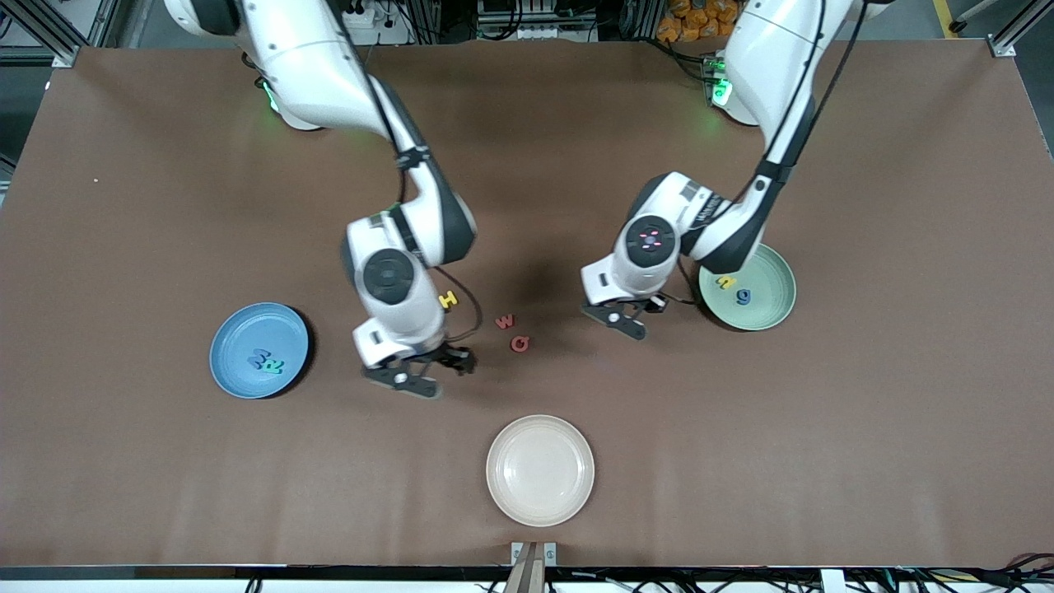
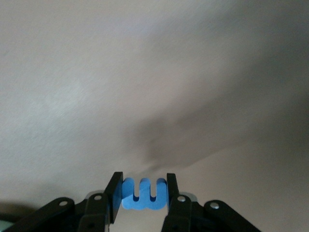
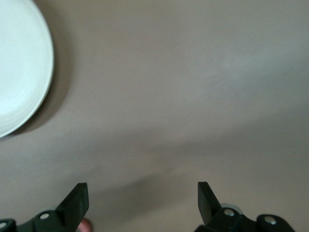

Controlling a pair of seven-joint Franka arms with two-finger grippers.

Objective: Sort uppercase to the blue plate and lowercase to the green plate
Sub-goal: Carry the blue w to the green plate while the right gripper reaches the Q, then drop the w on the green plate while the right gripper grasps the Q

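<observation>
My left gripper [image 2: 143,186] is shut on a small blue lowercase m [image 2: 145,195], held above the bare table beside the green plate [image 1: 776,311]; from the front the gripper [image 1: 628,323] hides the letter. In that plate lie a yellow lowercase letter [image 1: 725,282] and a blue g [image 1: 743,296]. The blue plate [image 1: 235,329] holds a blue M [image 1: 260,357] and a green R [image 1: 275,366]. My right gripper [image 1: 432,375] [image 3: 142,193] hangs open and empty over the table between the blue plate and the loose letters. A yellow H [image 1: 447,299], a red w [image 1: 505,321] and a red Q [image 1: 520,343] lie on the table.
A cream plate [image 1: 539,469] sits empty near the table's front edge, nearer the camera than the loose letters; its rim also shows in the right wrist view [image 3: 21,63]. Brown table cover lies all around.
</observation>
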